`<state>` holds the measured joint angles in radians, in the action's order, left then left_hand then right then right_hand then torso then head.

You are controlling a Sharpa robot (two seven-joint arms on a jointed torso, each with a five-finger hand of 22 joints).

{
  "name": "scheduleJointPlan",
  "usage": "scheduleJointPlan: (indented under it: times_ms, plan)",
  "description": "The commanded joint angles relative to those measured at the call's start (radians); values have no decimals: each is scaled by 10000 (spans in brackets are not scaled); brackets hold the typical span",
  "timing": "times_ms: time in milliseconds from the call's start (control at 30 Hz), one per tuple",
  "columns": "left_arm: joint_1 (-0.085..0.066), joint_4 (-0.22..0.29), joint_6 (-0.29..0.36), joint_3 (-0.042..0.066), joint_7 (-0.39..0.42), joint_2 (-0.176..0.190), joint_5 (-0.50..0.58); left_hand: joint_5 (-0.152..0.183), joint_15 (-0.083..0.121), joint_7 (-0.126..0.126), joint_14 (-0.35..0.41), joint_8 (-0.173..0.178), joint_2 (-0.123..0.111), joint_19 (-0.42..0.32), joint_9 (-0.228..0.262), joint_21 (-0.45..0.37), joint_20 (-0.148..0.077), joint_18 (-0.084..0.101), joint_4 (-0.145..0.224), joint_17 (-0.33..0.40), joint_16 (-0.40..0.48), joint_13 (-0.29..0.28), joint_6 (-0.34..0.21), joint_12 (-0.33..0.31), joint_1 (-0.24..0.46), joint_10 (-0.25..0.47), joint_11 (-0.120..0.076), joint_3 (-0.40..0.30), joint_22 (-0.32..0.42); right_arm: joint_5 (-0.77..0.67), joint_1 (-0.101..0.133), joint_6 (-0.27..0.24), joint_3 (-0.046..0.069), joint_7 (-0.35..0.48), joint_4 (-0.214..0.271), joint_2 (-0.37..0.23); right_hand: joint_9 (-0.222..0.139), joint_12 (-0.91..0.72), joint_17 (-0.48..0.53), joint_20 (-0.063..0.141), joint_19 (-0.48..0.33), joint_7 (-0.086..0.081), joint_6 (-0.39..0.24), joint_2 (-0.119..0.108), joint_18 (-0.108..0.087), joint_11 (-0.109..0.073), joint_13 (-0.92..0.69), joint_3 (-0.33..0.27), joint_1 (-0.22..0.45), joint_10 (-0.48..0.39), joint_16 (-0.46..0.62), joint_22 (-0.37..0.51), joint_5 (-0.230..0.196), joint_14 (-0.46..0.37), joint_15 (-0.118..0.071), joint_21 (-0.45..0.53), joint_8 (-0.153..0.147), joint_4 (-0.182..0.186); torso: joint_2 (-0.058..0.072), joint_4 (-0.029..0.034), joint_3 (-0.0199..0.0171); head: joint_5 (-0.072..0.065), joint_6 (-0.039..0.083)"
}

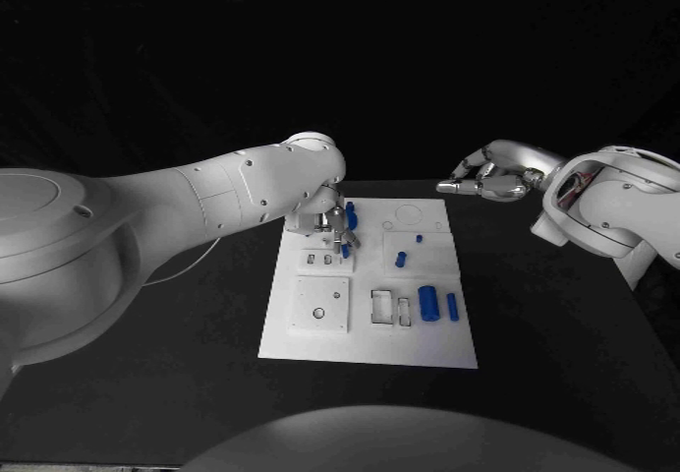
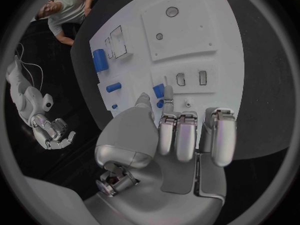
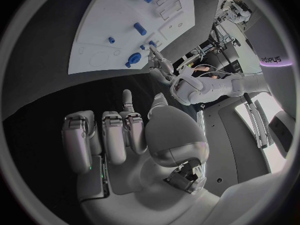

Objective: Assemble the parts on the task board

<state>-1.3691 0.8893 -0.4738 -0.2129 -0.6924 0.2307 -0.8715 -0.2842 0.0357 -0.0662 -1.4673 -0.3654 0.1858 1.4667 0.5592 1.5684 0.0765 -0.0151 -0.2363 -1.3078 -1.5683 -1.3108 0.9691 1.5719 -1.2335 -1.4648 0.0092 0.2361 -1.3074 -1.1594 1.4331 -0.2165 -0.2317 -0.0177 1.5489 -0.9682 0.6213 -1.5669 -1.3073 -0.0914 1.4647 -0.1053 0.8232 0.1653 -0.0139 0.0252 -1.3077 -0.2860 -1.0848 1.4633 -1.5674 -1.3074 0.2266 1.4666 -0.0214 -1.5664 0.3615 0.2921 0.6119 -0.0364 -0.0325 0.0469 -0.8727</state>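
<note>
Now the white task board (image 1: 425,344) lies flat on the black table (image 1: 567,334). Left hand (image 1: 327,224) has its fingers apart around a blue part (image 1: 346,251) over the board. Right hand (image 1: 489,177) hangs curled, holding nothing, above the table's far edge.

Left hand (image 1: 324,221) lowered; right hand (image 1: 489,177) raised (fingers curled).

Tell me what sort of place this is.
Probably a robotics lab test bench: a white rectangular task board with small blue plastic parts on a black table, worked by a silver many-fingered left hand.
</note>
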Motion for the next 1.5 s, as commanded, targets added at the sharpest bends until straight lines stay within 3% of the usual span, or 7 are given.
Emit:
scheduleJointPlan:
  times_ms: [33, 767, 1200, 1500]
  plan:
    - [7, -10, -138, 8, 47, -47, 98, -66, 88, 0, -1035, 70, -12, 1041, 15, 24, -90, 151, 44, -2630, -25, -2600, 75, -11, -113, -1060, -90, -62, -2634, -12, -7, 184, -2, -24, 2, 2, -3, -39, -2635, -82, 929, -10, -47, 56, 97, 53, -2630, -71, -10, 1075, -34, -2579, 21, 1042, 74, 69, -64, 1, 2, -1, 6, -1, 1]
    - [111, -180, -202, 5, 44, -173, 90, -114, 123, 41, -1035, 351, -59, 1041, 83, 24, -118, 151, 329, -2630, -25, -2600, 180, -11, -480, -1060, -130, -448, -2634, -11, -7, 277, -2, -91, 53, -64, -1, -39, -2635, -81, 877, -9, -27, 64, 81, 55, -2630, -91, -16, 1075, -34, -2557, 25, 1042, 73, 113, -65, -14, -9, -5, 10, -41, 1]
    - [119, -208, -241, 3, 44, -182, 52, -302, 161, 90, -1035, 579, -211, 1041, 184, 24, -157, 151, 698, -2630, -25, -2600, 293, -11, -855, -1060, -172, -939, -2634, -11, -7, 348, -2, -140, 66, -96, 7, -39, -2635, -81, 802, -6, 22, 61, 57, 55, -2630, -115, -96, 1075, -34, -2526, 43, 1042, 73, 178, -62, -41, -16, 4, 13, -41, 1]
    - [120, -199, -254, 2, 46, -186, 21, -616, 205, 138, -1035, 673, -334, 1041, 335, 24, -198, 151, 893, -2630, -25, -2600, 412, -11, -971, -1060, -215, -1372, -2634, -11, -7, 400, -2, -176, 64, -105, 9, -39, -2635, -81, 767, -4, 39, 67, 46, 55, -2630, -121, -129, 1075, -34, -2511, 54, 1042, 72, 209, -62, -44, -15, 4, 16, -28, 1]
